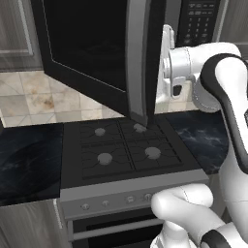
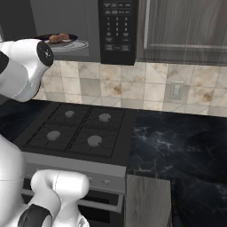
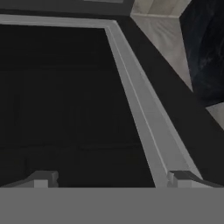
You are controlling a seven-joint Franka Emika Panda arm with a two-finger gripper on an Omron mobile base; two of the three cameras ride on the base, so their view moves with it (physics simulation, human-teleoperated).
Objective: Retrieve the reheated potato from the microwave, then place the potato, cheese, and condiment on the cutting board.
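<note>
Beside open microwave (image 2: 116,26) door (image 1: 106,58), arm raised high, wrist level, jaws spread wide, empty.

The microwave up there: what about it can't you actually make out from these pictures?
- Microwave inside: in the right base view the robot's white arm covers its left part, leaving a plate with a brownish lump, too small to identify as the potato.
- Left base view: the open door hides the cavity.
- Hand view: the gripper fingertips are in view near the bottom edge, facing the dark door glass.
</note>
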